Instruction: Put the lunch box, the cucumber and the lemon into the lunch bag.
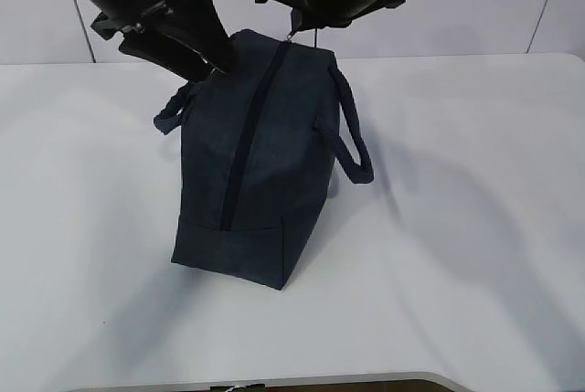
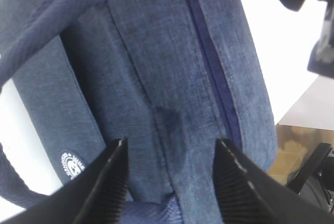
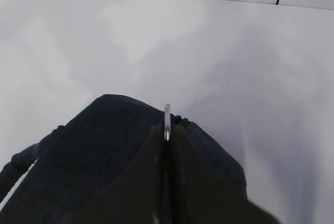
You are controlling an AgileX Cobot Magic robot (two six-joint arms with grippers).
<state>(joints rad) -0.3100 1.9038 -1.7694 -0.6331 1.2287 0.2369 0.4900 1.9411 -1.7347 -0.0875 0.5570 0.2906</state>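
The navy lunch bag [image 1: 260, 164] stands zipped around the middle of the counter; the left tool [image 2: 169, 182], jaws half-open, straddles its top to steady it while the right tool [image 3: 167, 130] pinches the silver ring pull [image 3: 167, 115], seemingly for unzipping.

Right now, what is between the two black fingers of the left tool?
In the left wrist view, the lunch bag fills the gap between the left tool's fingers: blue fabric, with its closed zipper running past the right-hand finger.
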